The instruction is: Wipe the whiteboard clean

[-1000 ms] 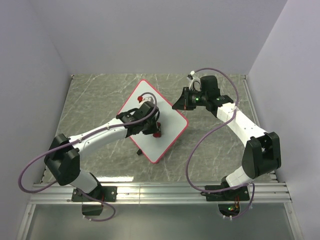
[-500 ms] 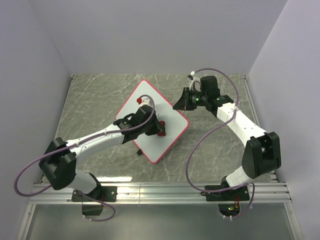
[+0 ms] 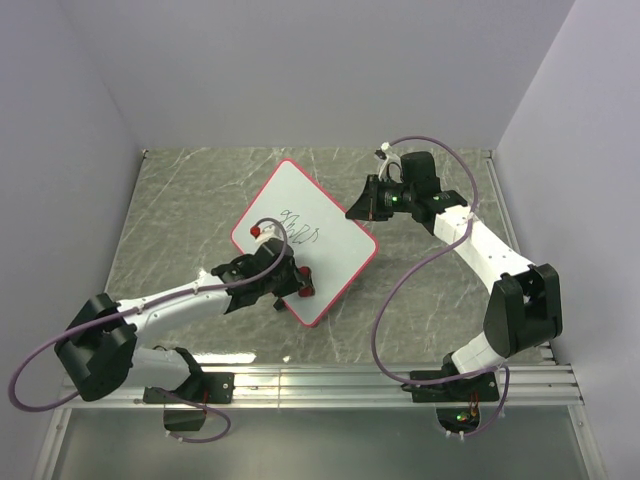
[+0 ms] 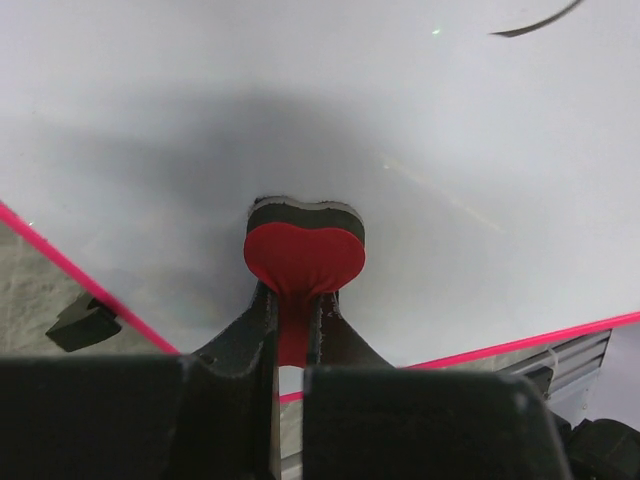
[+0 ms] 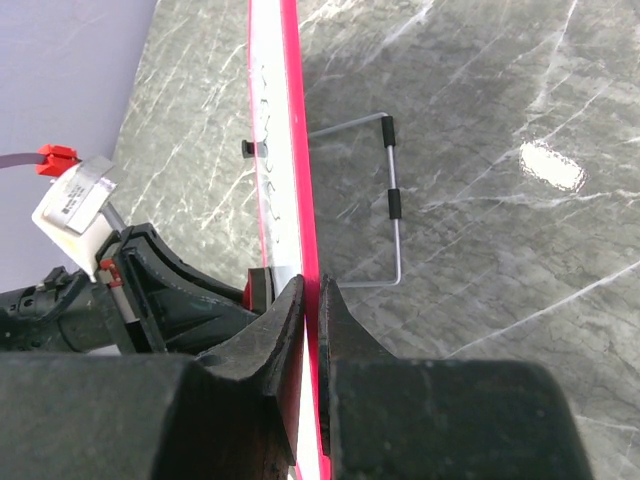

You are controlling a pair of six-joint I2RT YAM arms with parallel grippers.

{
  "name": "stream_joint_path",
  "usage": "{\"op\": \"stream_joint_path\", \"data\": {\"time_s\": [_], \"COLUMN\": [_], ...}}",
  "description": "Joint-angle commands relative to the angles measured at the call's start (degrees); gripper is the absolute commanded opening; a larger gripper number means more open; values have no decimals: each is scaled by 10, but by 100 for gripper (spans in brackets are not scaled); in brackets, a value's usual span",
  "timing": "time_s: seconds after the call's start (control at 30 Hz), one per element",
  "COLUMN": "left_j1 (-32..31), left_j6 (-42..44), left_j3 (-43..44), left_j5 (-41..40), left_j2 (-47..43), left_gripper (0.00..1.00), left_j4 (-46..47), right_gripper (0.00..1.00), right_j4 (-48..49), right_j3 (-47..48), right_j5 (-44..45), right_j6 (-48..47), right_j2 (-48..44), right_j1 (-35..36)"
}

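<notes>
Left gripper (image 4: 292, 325) jaws pinch the red eraser (image 4: 303, 258) against the whiteboard (image 3: 335, 255), apart from the scribbles (image 3: 298, 228); right gripper (image 5: 311, 300) jaws clamp its frame.

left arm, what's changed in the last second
The left arm drew back toward its base, sliding the eraser to the near corner of the whiteboard and uncovering black scribbles. Its jaws stay shut on the eraser; the right arm stays clamped on the board's edge, board unmoved.

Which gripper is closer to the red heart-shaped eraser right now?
Left. The left gripper is shut on the eraser, holding it against the whiteboard. The right gripper is apart from it, clamped on the board's far edge.
</notes>
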Motion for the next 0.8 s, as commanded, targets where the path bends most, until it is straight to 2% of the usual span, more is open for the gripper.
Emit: {"op": "stream_joint_path", "data": {"time_s": [0.0,0.3,0.43,0.77], "left_j1": [2,66,71,70], "left_j6": [-14,25,66,119], "left_j3": [-29,23,120,490], "left_j5": [-40,-31,-26,41], "left_j2": [25,17,75,296], "left_gripper": [0,0,0,0], "left_j4": [-108,-117,-126,-162], "right_gripper": [0,0,0,0], "right_j4": [-32,-25,-16,-11], "right_j3": [11,5,-2,-14], "right_j5": [-38,-40,-44,-44], "right_j6": [19,22,25,26], "right_j2": [-4,-14,-18,-23], "right_j1": [17,17,17,16]}}
